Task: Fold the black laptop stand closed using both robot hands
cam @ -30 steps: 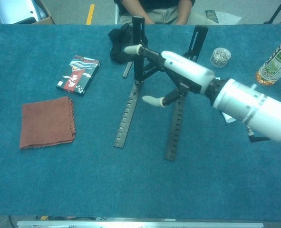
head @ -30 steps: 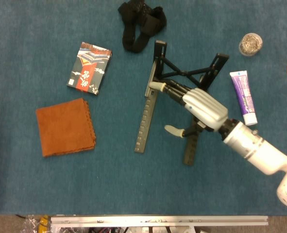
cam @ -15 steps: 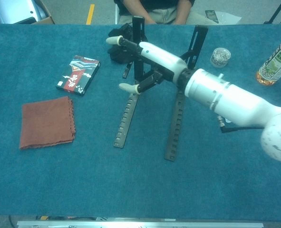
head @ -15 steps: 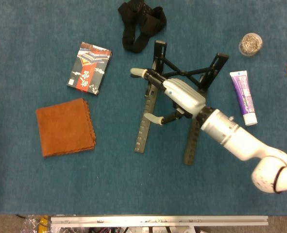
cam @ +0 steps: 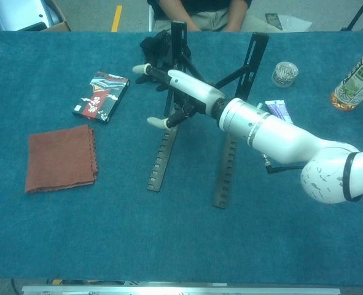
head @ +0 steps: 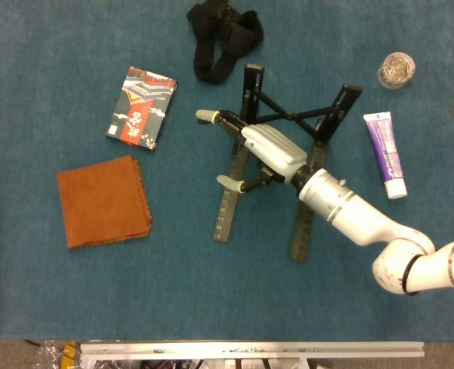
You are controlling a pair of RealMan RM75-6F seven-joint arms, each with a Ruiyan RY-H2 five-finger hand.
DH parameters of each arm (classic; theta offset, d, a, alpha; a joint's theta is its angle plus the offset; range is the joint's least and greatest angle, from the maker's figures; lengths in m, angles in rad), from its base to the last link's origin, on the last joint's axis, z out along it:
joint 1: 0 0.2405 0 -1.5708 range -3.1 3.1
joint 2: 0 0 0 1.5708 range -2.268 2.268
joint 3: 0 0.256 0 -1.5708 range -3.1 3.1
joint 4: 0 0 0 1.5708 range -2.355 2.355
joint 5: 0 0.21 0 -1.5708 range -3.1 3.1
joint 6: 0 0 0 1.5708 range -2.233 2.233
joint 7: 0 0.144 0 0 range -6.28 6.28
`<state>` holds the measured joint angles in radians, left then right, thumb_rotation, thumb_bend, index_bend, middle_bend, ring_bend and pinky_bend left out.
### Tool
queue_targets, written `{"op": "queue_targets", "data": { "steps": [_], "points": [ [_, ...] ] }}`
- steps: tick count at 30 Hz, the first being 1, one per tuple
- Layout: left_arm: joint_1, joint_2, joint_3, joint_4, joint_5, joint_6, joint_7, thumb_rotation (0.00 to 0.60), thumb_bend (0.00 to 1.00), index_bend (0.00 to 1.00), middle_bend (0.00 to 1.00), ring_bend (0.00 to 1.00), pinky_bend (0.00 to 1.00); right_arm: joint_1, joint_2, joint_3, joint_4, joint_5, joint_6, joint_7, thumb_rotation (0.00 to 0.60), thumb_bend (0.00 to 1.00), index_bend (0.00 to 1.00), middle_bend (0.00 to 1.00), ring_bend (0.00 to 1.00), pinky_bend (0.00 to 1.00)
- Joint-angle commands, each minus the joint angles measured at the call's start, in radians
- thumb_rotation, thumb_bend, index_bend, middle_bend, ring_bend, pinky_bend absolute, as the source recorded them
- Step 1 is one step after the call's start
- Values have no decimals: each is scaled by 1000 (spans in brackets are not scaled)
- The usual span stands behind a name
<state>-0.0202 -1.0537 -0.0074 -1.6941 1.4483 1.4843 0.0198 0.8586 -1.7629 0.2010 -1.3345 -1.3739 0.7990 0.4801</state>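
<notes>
The black laptop stand (head: 303, 227) lies unfolded in the middle of the blue table. Its two notched rails (cam: 160, 159) are spread apart, and its crossed struts (head: 292, 116) and upright end pieces (cam: 255, 54) are at the far side. My right hand (head: 263, 149) reaches in from the right, over the stand's left rail. Its fingers (head: 206, 115) stretch past the rail to the left. The thumb (cam: 156, 122) is held apart, nearer the front. Nothing is held in it. The chest view shows this hand (cam: 182, 86) level with the left upright. My left hand shows in neither view.
A black strap bundle (head: 223, 34) lies behind the stand. A patterned card box (head: 142, 106) and an orange cloth (head: 104, 201) are on the left. A purple-and-white tube (head: 386, 154), a small jar (head: 396, 69) and a bottle (cam: 355, 77) are on the right. A person (cam: 199, 12) sits at the far edge.
My right hand has moved left across the stand, from above the middle struts to over the left rail, its fingers now past it. The stand has not visibly moved.
</notes>
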Motion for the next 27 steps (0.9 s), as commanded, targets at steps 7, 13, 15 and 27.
{"op": "queue_targets", "data": {
  "steps": [7,13,15,27],
  "points": [
    [-2,-2,-3,7,-1,-4,-5,600,284,79,39,0,38,2,-33,-4,88,37,-32,-3,600,289,0,140,0,113],
    [-1,-4,-4,15,-6,-7,-12,600,285,78,39,0,38,5,-50,0,134,53,-50,-3,600,289,0,140,0,104],
    [-1,-5,-4,17,-5,-8,-15,600,284,78,38,0,38,3,-53,0,145,54,-48,-10,600,289,0,140,0,99],
    [-1,-9,-5,22,-2,-8,-20,600,284,73,36,0,38,-18,-10,-13,59,20,-26,1,600,289,0,140,0,91]
  ]
}}
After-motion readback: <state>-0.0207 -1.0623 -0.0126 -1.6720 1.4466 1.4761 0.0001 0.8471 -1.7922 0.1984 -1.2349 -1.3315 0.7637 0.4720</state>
